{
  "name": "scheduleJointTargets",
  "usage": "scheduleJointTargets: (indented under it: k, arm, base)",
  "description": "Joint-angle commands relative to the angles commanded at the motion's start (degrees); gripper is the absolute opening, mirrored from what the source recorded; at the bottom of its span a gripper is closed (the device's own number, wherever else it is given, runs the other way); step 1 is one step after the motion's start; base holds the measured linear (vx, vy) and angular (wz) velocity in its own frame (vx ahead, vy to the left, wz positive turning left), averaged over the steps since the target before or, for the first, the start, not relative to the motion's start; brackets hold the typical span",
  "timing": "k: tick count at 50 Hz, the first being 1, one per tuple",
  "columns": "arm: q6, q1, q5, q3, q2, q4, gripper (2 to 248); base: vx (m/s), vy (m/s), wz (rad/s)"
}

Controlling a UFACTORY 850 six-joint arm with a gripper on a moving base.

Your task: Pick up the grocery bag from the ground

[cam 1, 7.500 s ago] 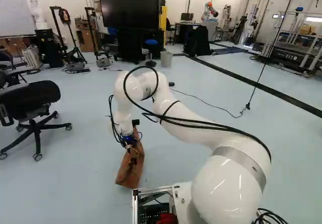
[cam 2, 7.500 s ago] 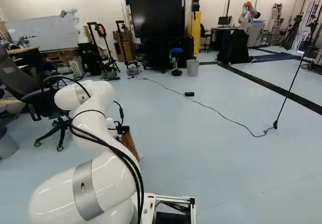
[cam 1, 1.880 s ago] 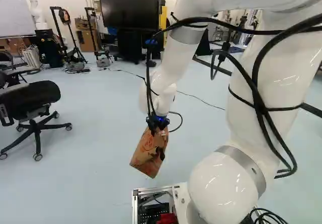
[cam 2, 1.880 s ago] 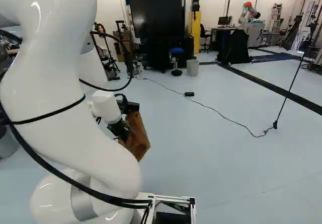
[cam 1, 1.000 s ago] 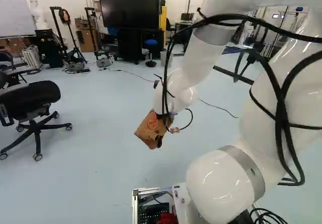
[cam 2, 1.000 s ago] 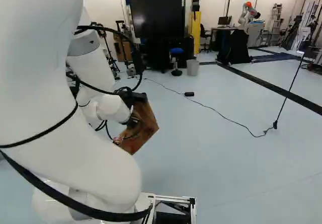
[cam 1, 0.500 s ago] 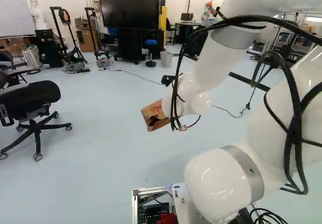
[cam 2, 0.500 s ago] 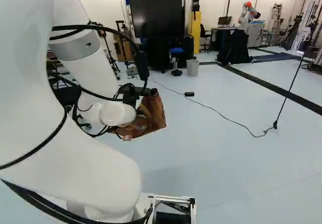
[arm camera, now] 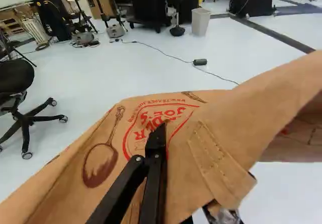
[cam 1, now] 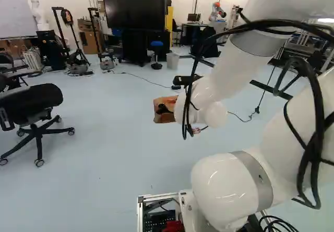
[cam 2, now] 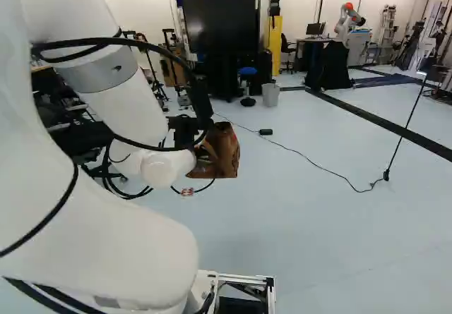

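Held up off the floor, the brown paper grocery bag (cam 1: 163, 118) hangs beside the wrist in the left base view, with my gripper (cam 1: 166, 108) dark against its side. The right base view shows the bag (cam 2: 227, 152) just past the wrist. Close up in the wrist view, the bag (arm camera: 216, 116) spreads across and ahead of my gripper (arm camera: 162, 129), its red print and spoon drawing showing. The gripper is shut on the bag's paper. One finger lies over the paper; the other is mostly hidden behind it.
A black office chair (cam 1: 36, 104) stands at the left of the left base view. Farther off are a large screen (cam 1: 133, 5), a blue stool (cam 2: 247, 72), a grey bin (cam 2: 270, 94) and another robot (cam 2: 348, 17). A thin cable (cam 2: 311, 160) crosses the floor.
My arm has lifted the bag from the floor, and over the last second it has swung up and to the right in the left base view, tilting the bag outward. The base has not moved.
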Motion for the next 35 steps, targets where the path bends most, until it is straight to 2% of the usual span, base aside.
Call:
scheduleJointTargets:
  k: [17,35]
  arm:
    - [-2.59,-1.76,4.13,1.54,1.84,0.26,22]
    - [-4.06,-2.77,6.48,2.41,2.89,0.41,22]
  base:
    - [0.0,0.0,0.0]
    - [0.0,0.0,0.0]
